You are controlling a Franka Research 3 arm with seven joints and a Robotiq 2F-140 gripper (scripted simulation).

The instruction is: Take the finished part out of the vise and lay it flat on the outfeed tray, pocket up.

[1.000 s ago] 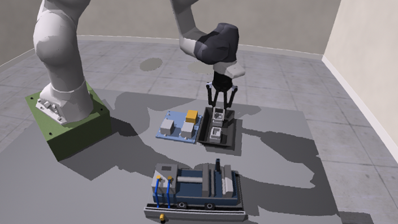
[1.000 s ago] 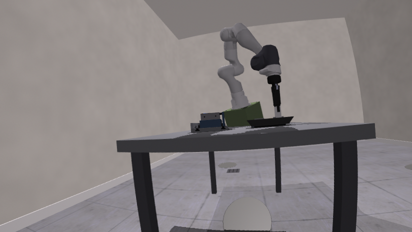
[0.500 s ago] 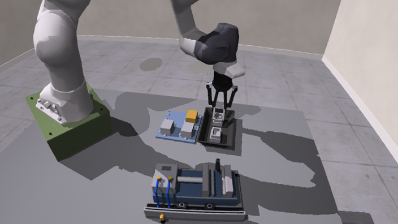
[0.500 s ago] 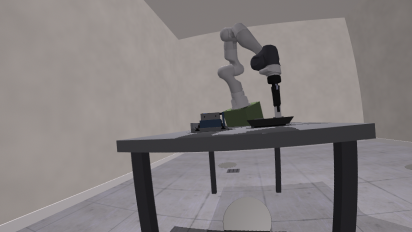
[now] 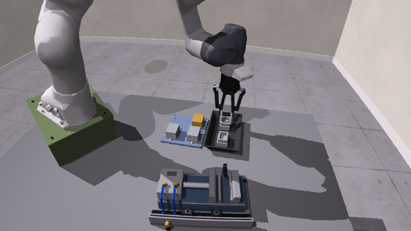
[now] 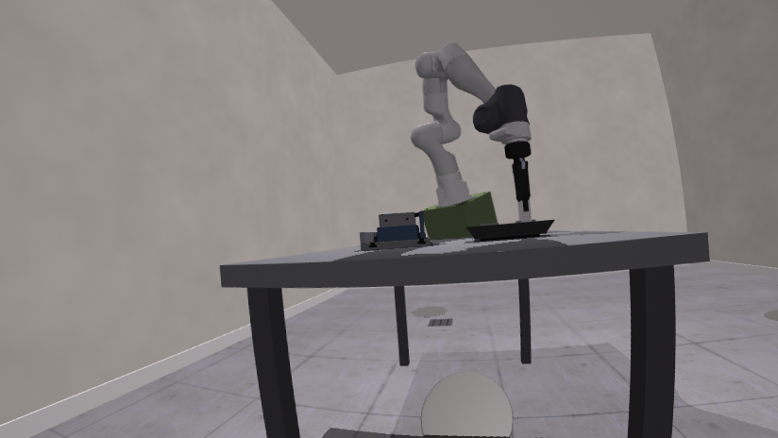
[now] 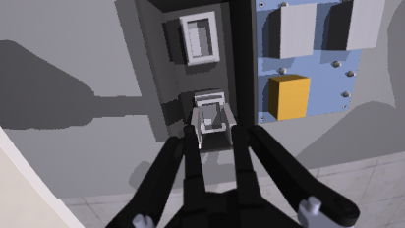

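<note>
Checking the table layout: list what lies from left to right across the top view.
Green arm base block → light blue fixture plate carrying grey and orange blocks → dark outfeed tray, with the hand gripping the grey pocketed part over it.

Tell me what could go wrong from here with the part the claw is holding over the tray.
1. The claw grips the finished part low over the outfeed tray; releasing before it rests flat might tip it off pocket-up.
2. Another part already lies in the tray; drifting toward it could cause a bump.
3. The tray's rim beside the blue plate could catch a finger.
</note>
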